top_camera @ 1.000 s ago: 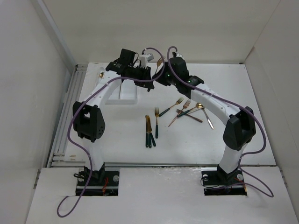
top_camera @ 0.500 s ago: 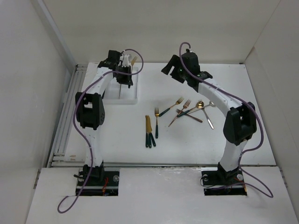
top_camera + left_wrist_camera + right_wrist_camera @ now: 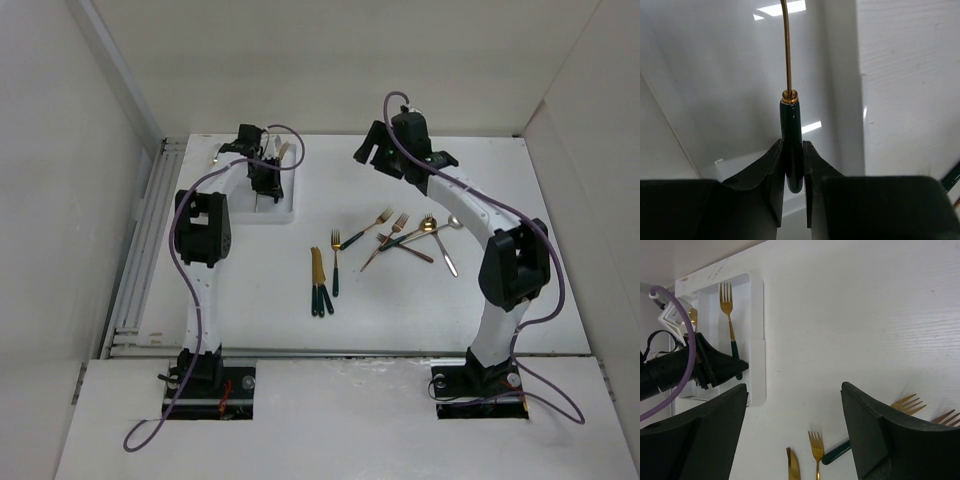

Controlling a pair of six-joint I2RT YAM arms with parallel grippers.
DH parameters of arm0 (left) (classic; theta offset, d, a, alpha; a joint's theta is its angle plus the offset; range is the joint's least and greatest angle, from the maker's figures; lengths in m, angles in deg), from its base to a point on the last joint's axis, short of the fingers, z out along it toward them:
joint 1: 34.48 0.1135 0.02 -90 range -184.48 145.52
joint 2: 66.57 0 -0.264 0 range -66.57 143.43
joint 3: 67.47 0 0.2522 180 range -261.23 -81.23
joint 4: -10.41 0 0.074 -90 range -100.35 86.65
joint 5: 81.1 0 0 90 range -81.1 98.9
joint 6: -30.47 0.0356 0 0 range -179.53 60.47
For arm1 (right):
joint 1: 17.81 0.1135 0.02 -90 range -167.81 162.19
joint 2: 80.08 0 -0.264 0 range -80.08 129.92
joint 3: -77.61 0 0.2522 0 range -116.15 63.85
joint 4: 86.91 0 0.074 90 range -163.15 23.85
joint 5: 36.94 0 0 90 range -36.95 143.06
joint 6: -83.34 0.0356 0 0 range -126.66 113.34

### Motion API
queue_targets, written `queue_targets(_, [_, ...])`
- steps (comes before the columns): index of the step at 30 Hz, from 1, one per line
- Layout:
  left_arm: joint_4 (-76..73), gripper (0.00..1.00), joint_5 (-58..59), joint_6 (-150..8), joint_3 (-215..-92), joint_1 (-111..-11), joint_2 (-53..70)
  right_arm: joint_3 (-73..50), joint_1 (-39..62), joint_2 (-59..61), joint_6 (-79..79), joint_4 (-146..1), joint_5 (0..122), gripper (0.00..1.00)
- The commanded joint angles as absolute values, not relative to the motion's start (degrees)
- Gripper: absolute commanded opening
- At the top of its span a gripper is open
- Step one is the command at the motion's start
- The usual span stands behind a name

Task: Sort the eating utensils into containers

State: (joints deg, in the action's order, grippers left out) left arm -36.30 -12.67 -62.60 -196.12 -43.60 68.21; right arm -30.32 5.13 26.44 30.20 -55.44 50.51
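My left gripper (image 3: 792,150) is shut on the dark green handle of a gold fork (image 3: 791,125). It holds the fork low over the right compartment of the white tray (image 3: 288,207), tines pointing to the far wall. The right wrist view shows the same fork (image 3: 730,315) lying along that compartment of the tray (image 3: 758,340). My right gripper (image 3: 795,390) hangs open and empty above bare table, to the right of the tray. On the table lie three knives (image 3: 318,282), a fork (image 3: 335,262) and a crossed heap of forks and spoons (image 3: 410,238).
White walls enclose the table on three sides, with a rail along the left edge (image 3: 135,270). A purple cable (image 3: 677,340) loops over the left arm. Another gold utensil head (image 3: 692,317) shows in the tray beyond the left gripper.
The two grippers were together near the tray's right side. The right one opened and drew back to the right, while the left one carried the fork left and down over the tray.
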Motion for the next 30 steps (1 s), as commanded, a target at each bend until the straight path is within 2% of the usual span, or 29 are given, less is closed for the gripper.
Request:
queue_targets(1, [-35.0, 0.0, -14.2, -64.1, -195.0, -42.4, 67.3, -33.1, 4.6, 26.0, 29.1, -55.5, 49.0, 0.81])
queue_targets(3, [-35.0, 0.01, -15.4, -64.1, -195.0, -42.4, 67.8, -33.1, 4.6, 25.5, 28.6, -55.0, 48.5, 0.81])
queue_targets(4, [-35.0, 0.07, -16.1, -64.1, -195.0, -42.4, 67.8, -33.1, 4.6, 25.5, 28.6, -55.0, 48.5, 0.81])
queue_targets(5, [-35.6, 0.25, -17.0, -64.1, -195.6, -42.4, 67.8, -33.1, 4.6, 25.5, 28.1, -54.4, 48.5, 0.81])
queue_targets(6, [-35.6, 0.37, -18.5, -63.5, -195.6, -42.4, 67.8, -33.1, 4.6, 25.5, 28.1, -53.8, 48.5, 0.81])
queue_targets(9, [-35.6, 0.54, -19.7, -63.5, -195.6, -42.4, 67.8, -33.1, 4.6, 25.5, 28.1, -53.3, 48.0, 0.81])
queue_targets(16, [-38.2, 0.56, -15.6, -62.9, -201.0, -42.4, 66.1, -33.1, 4.6, 23.7, 28.1, -53.3, 48.0, 0.81])
queue_targets(20, [-38.2, 0.57, -10.2, -62.3, -202.6, -42.4, 61.0, -33.1, 4.6, 21.4, 26.9, -50.9, 44.9, 0.83])
queue_targets(22, [-37.7, 0.61, -7.3, -62.3, -203.3, -42.9, 58.8, -31.3, 3.2, 19.8, 28.3, -48.7, 42.2, 0.89])
queue_targets(23, [-37.7, 0.61, -5.7, -61.0, -203.3, -42.9, 57.6, -30.0, 2.0, 19.1, 31.2, -47.2, 42.2, 0.89])
queue_targets(26, [-35.0, 0.61, 0.3, -57.7, -201.8, -45.9, 52.4, -23.0, -4.7, 16.0, 35.2, -45.4, 46.5, 0.84])
queue_targets(28, [-33.7, 0.61, 0.3, -52.0, -199.4, -49.1, 48.2, -18.1, -8.0, 14.2, 35.7, -44.7, 46.6, 0.83])
queue_targets(30, [-36.1, 0.66, -1.9, -48.6, -197.3, -51.7, 47.2, -15.3, -9.2, 11.4, 35.7, -44.7, 45.5, 0.83])
